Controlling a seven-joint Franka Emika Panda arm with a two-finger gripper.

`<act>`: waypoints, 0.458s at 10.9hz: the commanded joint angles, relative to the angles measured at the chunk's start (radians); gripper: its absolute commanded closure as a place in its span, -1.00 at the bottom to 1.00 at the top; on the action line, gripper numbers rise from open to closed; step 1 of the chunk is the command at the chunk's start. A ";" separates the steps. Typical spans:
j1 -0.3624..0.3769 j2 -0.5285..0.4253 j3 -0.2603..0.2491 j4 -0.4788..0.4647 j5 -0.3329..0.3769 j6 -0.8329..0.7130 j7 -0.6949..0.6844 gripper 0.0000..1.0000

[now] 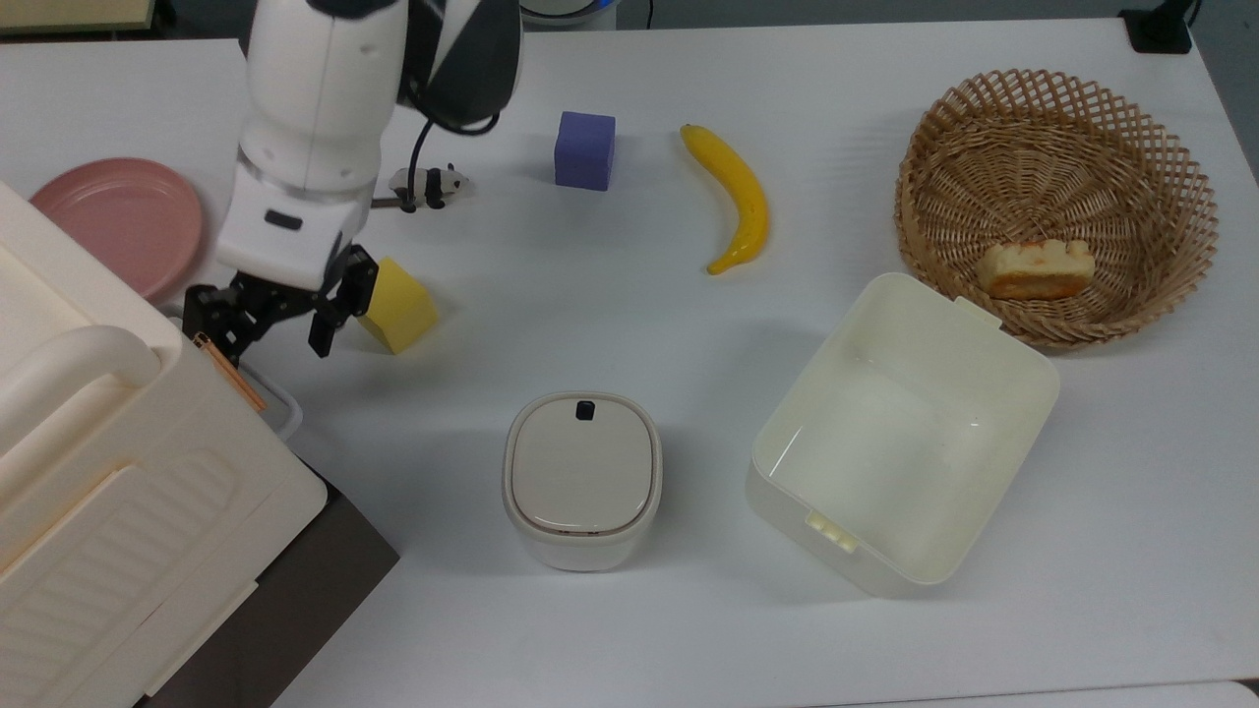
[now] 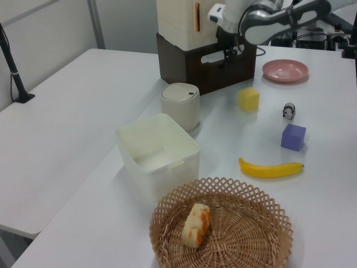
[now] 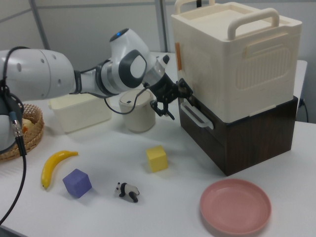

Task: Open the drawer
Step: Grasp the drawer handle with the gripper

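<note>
**End effector at the drawer handle, grasp not yet made**

End effector [image 3: 174, 98], black and two-fingered, hangs just in front of the white loop handle [image 3: 196, 114] with its fingers spread apart and nothing between them, as far as I can judge from the right view. That handle sits on the dark brown wooden drawer [image 3: 232, 138], which looks fully pushed in under the cream ribbed case with rounded handles [image 3: 237, 54]; the pair stands at the tabletop's [image 1: 610, 324] edge, at the top view's lower left.

I read this as the approach step: nothing has been pulled. My next move calls for easing the fingers around the loop, closing on it, then drawing straight out along the drawer's travel, away from the front.

Just beside the end effector in the top view lies a yellow foam cube [image 1: 395, 305], close enough that I'd watch it during the pull. Farther out stand a pink round plate [image 1: 118, 221], a small panda figure [image 1: 425, 183] and a cream lidded canister [image 1: 582, 480].

From the top view the case hides the drawer front almost wholly. In the left view the arm covers part of the handle, so I cannot tell whether a fingertip already touches it.
</note>
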 commanded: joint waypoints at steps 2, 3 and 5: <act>-0.001 0.027 -0.004 -0.040 -0.095 0.070 0.061 0.24; 0.002 0.025 -0.004 -0.042 -0.095 0.070 0.079 0.25; 0.012 0.022 -0.004 -0.054 -0.095 0.070 0.104 0.38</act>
